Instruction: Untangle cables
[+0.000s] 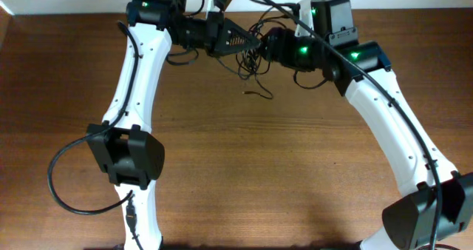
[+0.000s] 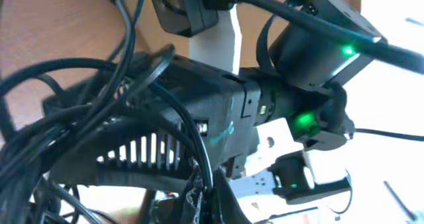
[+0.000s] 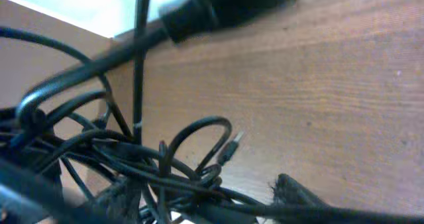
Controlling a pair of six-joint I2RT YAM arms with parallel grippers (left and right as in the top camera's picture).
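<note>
You are in the middle of the separating step. The left gripper (image 1: pixel 250 40) and the right gripper (image 1: pixel 267 49) are meeting nose to nose at the far side of the brown wooden table (image 1: pixel 281 169), and the knotted clump of thin black cables (image 1: pixel 251 63) is hanging between them. Strands are draping across both sets of jaws, with the left shut and the right partly open. Next you are likely needing a slow, outward pull that frees the small silver-tipped plug end (image 3: pixel 228 150).
</note>
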